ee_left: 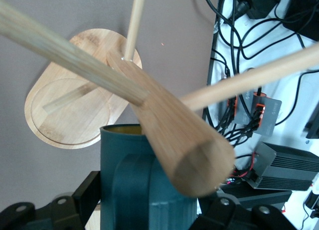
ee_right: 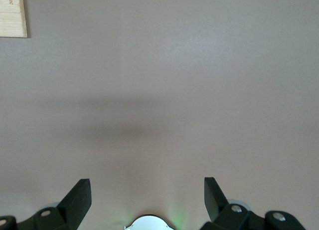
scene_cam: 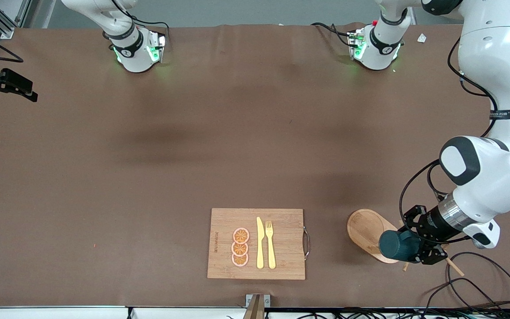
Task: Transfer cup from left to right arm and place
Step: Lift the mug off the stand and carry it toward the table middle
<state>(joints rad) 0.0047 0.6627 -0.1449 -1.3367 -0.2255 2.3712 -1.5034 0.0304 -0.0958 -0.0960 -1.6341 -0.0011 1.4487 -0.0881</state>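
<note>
On the brown table, left claw grips the cup; right claw gapes.

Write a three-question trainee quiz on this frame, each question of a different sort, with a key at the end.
1. True or false: the left gripper is shut on the cup.
2. Which items lie on the rectangular cutting board? A) a spoon and a whole orange B) three orange slices, a yellow knife and a yellow fork C) the cup
3. Fill in: the cup is held close to the wooden mug stand, whose oval ____ rests on the table toward the left arm's end.

Key: 1 true. 2 B. 3 base. The right gripper waits open over bare tablecloth.
</note>
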